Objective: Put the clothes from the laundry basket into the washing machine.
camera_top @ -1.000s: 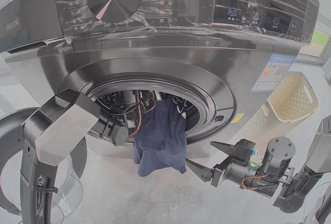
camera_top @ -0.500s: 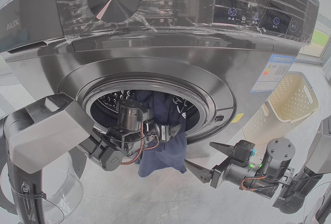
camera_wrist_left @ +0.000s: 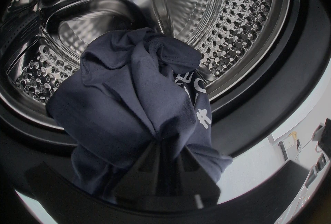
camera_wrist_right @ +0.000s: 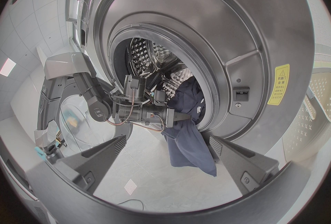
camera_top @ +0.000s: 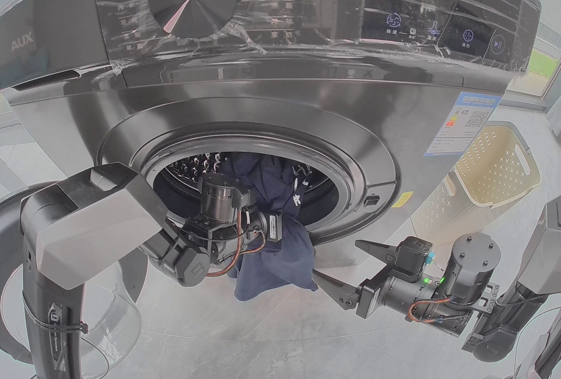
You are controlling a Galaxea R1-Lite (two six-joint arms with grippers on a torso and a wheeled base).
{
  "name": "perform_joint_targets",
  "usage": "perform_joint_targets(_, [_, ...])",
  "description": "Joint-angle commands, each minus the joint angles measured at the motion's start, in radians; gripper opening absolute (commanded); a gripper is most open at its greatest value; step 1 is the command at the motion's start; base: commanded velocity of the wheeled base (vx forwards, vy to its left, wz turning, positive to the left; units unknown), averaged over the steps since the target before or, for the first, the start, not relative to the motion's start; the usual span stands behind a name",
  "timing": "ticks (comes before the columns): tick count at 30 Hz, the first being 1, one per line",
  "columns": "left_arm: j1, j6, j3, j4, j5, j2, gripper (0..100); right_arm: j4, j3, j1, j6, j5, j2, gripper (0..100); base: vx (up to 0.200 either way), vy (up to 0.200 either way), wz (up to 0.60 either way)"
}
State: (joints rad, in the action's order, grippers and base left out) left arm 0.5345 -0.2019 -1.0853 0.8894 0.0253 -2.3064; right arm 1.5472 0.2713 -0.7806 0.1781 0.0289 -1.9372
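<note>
Now your left hand (camera_wrist_left: pixel 168 143) grips the navy T-shirt (camera_wrist_left: pixel 131 97) hanging from the washing machine (camera_top: pixel 350 123); your right hand (camera_top: pixel 338 258) gapes wide.

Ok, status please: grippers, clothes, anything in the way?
Left gripper shut on navy garment at drum mouth. Right gripper open, empty. Garment's lower half hangs outside, nothing else blocking.

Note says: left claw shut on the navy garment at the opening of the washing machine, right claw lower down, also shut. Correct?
Not quite: the right claw is open, fingers spread with nothing between them, as the head view shows. The left claw is indeed shut on the navy garment at the opening of the washing machine, with the right claw lower down.
</note>
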Motion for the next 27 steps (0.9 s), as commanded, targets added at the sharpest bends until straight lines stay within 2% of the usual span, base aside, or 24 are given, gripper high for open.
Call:
perform_joint_targets(1, [-0.013,-0.011,-0.056,0.002,-0.005,-0.011,0,0.001,0.002,0.0,0.0,0.0,0.0,100,0.0,0.0,0.0])
perform_joint_targets(3, [-0.016,-0.019,-0.077,0.003,-0.01,-0.01,0,0.001,0.002,0.0,0.001,0.0,0.0,100,0.0,0.0,0.0])
perform_joint_targets(4, [-0.018,-0.045,-0.123,0.017,-0.022,-0.011,0,0.001,0.002,-0.002,0.001,0.0,0.0,100,0.0,0.0,0.0])
perform_joint_targets(5, [-0.016,-0.059,-0.148,0.031,-0.03,-0.016,0,0.001,0.002,-0.002,0.001,0.0,0.0,100,0.0,0.0,0.0])
perform_joint_targets(7, [-0.021,-0.073,-0.206,0.06,-0.053,-0.03,0,0.001,0.002,-0.002,0.001,0.0,0.0,100,0.0,0.0,0.0])
perform_joint_targets(16, [-0.039,-0.073,-0.478,0.094,-0.131,-0.131,0,0.001,0.003,-0.003,0.001,0.0,0.001,100,0.0,0.0,0.0])
perform_joint_targets(20, [-0.054,-0.073,-0.525,0.089,-0.142,-0.148,0,0.002,0.003,-0.002,0.001,0.0,0.001,100,0.0,0.0,0.0])
perform_joint_targets(21, [-0.054,-0.073,-0.521,0.086,-0.14,-0.145,100,0.001,0.005,-0.002,0.001,0.0,0.001,100,0.0,0.0,0.0])
perform_joint_targets(24, [-0.053,-0.071,-0.49,0.082,-0.14,-0.139,100,0.001,0.005,-0.002,0.0,0.0,0.001,100,0.0,0.0,0.0])
perform_joint_targets(27, [-0.044,-0.071,-0.392,0.072,-0.14,-0.091,100,0.002,0.005,-0.002,0.001,0.0,0.0,100,0.0,0.0,0.0])
